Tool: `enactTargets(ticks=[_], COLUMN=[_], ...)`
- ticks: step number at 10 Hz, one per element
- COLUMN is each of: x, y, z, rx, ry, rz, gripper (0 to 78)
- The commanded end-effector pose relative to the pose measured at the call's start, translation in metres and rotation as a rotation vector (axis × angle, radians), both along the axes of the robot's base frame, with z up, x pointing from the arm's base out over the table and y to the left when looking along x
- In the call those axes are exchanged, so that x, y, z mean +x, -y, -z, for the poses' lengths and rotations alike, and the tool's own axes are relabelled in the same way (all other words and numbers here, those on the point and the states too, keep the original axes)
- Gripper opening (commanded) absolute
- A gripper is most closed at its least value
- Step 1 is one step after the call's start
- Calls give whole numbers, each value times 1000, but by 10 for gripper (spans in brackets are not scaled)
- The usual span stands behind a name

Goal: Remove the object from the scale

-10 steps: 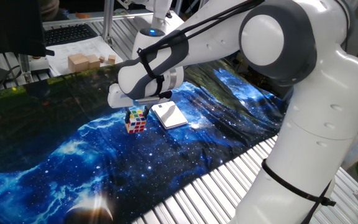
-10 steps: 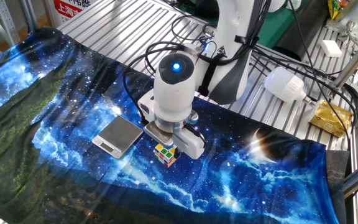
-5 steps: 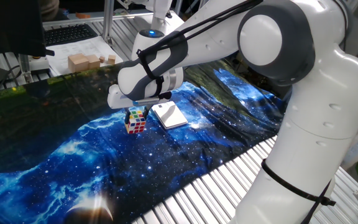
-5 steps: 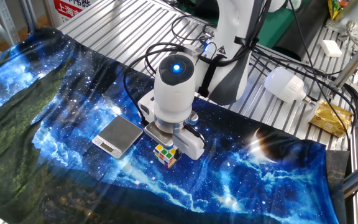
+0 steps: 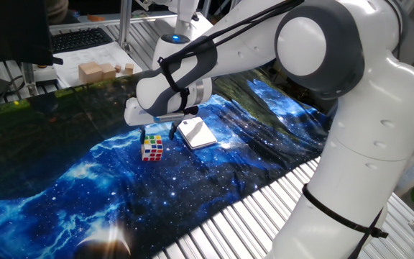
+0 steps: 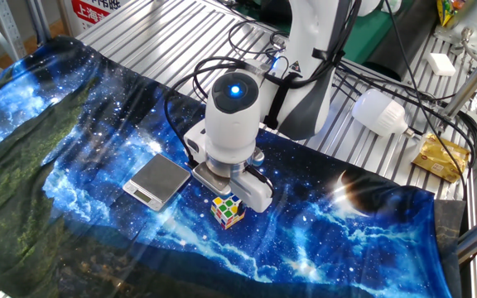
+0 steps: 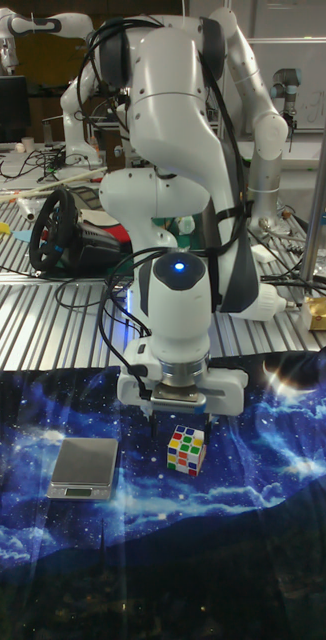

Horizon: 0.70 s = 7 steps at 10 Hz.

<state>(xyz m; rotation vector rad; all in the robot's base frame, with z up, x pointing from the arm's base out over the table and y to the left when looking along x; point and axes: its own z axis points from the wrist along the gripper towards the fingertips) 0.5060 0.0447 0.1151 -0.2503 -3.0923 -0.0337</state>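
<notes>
The multicoloured puzzle cube, the object [image 5: 152,147] [image 6: 228,211] [image 7: 186,449], rests slightly tilted on the blue galaxy cloth, off the scale. The scale [image 5: 196,133] [image 6: 157,180] [image 7: 83,467] is a thin silver-white plate lying bare on the cloth a short way from the cube. My gripper [image 5: 157,132] [image 6: 227,195] [image 7: 184,413] hovers just above the cube, open, its fingers apart and holding nothing. The fingertips show on either side of the cube in the tall fixed view.
Tan wooden blocks [image 5: 95,70] and a keyboard [image 5: 77,39] sit beyond the cloth's far edge. A white bulb-shaped item [image 6: 379,112] and a yellow packet [image 6: 441,157] lie on the slatted metal table. A steering wheel [image 7: 58,230] stands behind the arm.
The gripper has opened and let go of the cube. The cube dropped a little onto the cloth and now sits tilted below the fingers. The arm itself stayed put.
</notes>
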Motion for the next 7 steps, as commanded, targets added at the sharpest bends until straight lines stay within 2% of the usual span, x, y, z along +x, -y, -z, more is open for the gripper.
enactTargets(ticks=[1, 2, 7], x=[1, 1, 0], y=[0, 1, 2], z=[1, -7, -18], rx=[-1, -5, -11], ry=[4, -6, -8], rz=[-5, 7, 14], gripper=[774, 774, 774])
